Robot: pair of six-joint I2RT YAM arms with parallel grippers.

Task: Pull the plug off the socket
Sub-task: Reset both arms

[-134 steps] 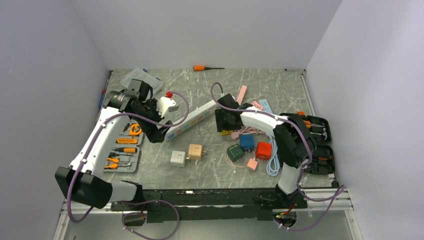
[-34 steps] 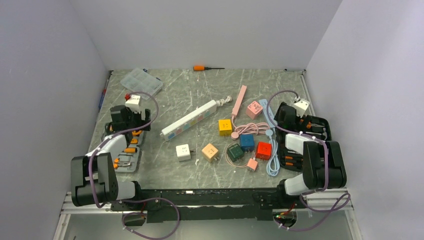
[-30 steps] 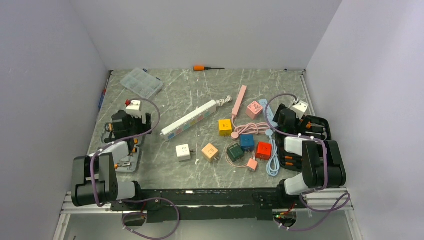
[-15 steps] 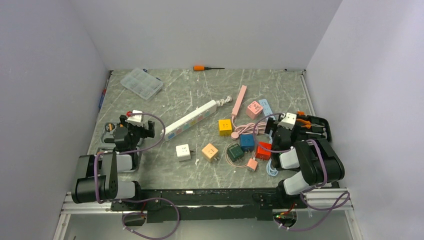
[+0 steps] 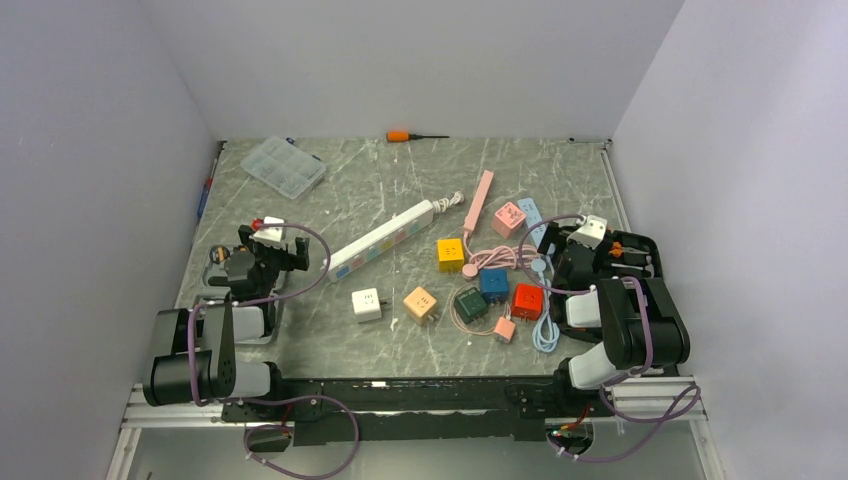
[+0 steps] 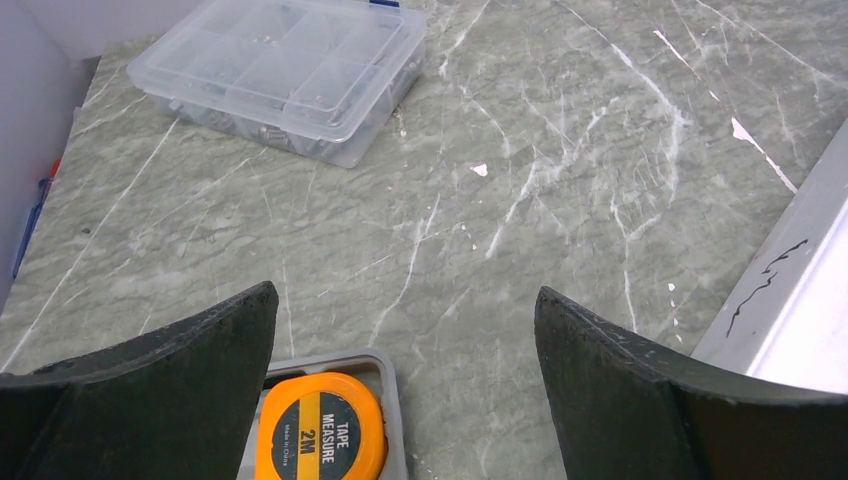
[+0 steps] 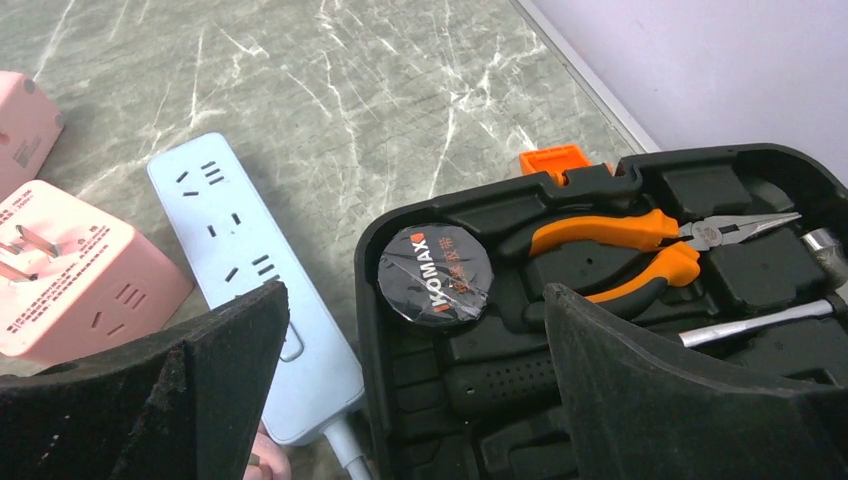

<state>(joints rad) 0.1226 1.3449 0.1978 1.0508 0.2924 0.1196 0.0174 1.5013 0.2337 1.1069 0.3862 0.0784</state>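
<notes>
The power strip lies slantwise on the bench just left of the middle of the overhead frame. It runs from lower left to upper right, its coloured panels face sideways, to the lower right, and its white cord is bunched at the upper end. Below it and apart from it sit a white cube plug and a tan cube plug.

Both arms are folded back near the lower corners. The left end effector is spread wide with nothing between its fingers, above an orange tape measure, with a clear parts box at the upper left of its view. The right end effector is likewise spread and empty, over a black tool case holding a tape roll and pliers.
</notes>
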